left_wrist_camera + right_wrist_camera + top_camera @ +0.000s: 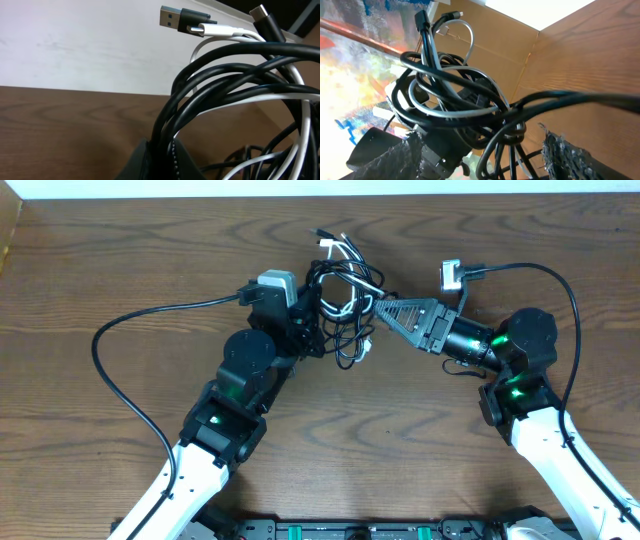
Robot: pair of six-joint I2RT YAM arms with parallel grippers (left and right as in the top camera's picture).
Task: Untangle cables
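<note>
cables (338,280) — between left gripper (310,315) (clamped), right gripper (378,308)

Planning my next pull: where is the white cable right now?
Overhead, the white cable is woven through the black cable bundle at the far middle of the table, between the left gripper and the right gripper.
</note>
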